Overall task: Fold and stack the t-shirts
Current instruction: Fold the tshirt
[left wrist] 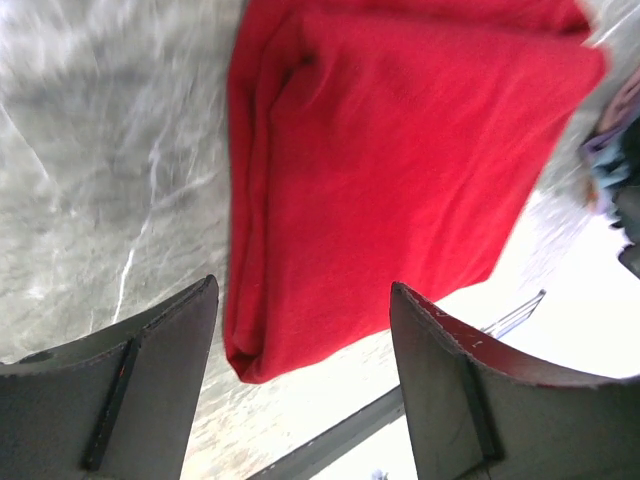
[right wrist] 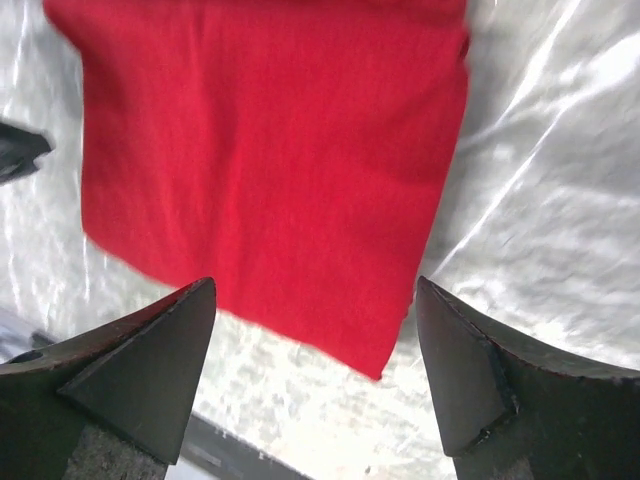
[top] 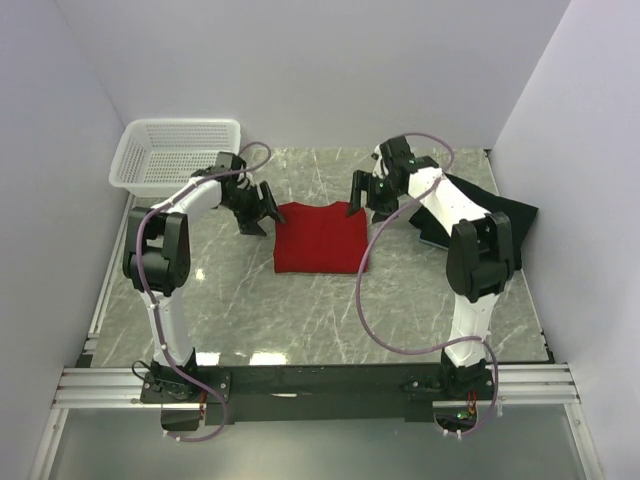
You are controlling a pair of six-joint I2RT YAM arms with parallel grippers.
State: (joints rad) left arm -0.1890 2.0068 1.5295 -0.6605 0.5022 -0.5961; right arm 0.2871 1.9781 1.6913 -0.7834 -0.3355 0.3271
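Both pincers stand wide and hold nothing: my left pincer (top: 262,210) and my right pincer (top: 362,196). The red t-shirt (top: 320,238) lies folded between them, just below their tips. If I pull away carelessly, a finger may catch its edge and open the fold. The black t-shirt (top: 495,210) lies on the outer side of my right pincer.

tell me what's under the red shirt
The folded red t-shirt lies flat on the grey marble table; only tabletop shows around its edges in all three views. Anything directly beneath the cloth is covered and cannot be seen.
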